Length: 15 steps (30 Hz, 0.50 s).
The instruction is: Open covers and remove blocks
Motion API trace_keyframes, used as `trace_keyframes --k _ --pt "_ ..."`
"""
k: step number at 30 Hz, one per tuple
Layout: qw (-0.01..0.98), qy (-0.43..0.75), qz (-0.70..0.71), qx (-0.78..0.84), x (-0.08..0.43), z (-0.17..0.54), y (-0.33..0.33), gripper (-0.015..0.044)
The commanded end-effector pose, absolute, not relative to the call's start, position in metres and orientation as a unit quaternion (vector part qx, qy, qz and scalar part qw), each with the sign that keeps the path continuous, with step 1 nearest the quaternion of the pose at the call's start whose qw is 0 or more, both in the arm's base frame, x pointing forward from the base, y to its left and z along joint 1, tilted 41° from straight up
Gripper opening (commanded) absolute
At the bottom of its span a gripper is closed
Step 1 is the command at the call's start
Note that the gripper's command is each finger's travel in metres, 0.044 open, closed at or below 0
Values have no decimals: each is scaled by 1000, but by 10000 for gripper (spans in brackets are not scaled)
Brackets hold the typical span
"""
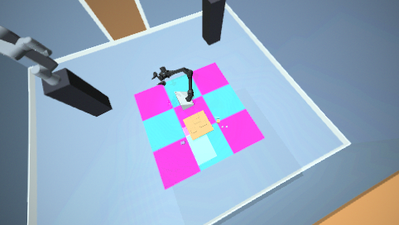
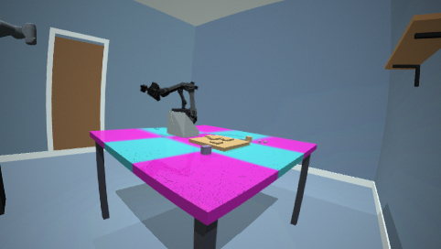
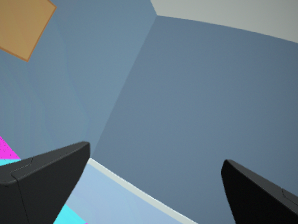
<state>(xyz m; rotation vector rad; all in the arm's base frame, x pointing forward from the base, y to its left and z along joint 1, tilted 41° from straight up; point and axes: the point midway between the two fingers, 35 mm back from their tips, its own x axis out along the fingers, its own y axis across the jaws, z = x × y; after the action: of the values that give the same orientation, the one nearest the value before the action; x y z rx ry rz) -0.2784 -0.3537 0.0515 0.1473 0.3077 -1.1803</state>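
Exterior view, near to far: a small grey-purple block (image 1: 182, 142) (image 2: 206, 149) rests on the checkered magenta-and-cyan table (image 1: 246, 132) (image 2: 206, 183), off the puzzle board at about eight o'clock. Behind it the tan puzzle board (image 1: 197, 129) (image 2: 224, 146) lies flat, with low raised pieces on top; whether each cover is open is too small to tell. A small tan block (image 1: 218, 120) (image 2: 249, 138) sits just beside the board, toward two o'clock, with two tiny pale pieces (image 1: 224, 126) (image 2: 262, 142) near it. Farther back, the single black arm (image 1: 190, 83) (image 2: 192, 101) stands on a grey wedge mount (image 1: 182, 100) (image 2: 178, 124). Its claw (image 1: 157, 79) (image 2: 147, 88) (image 3: 156, 157) hangs high at the mount's ten o'clock, fingers wide apart, nothing between them. From the claw, the board lies low toward four o'clock, well apart; it looks nearly square, so no long axis stands out. Any unfinished cover would likely need a swing back that way; otherwise the claw is suitably withdrawn.
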Motion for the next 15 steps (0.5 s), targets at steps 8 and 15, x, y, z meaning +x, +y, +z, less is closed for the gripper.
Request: trace_keyframes --k 8,15 --pt "836 146 -521 94 -248 45 -376 190" --pt "855 162 -484 95 -214 41 -393 6"
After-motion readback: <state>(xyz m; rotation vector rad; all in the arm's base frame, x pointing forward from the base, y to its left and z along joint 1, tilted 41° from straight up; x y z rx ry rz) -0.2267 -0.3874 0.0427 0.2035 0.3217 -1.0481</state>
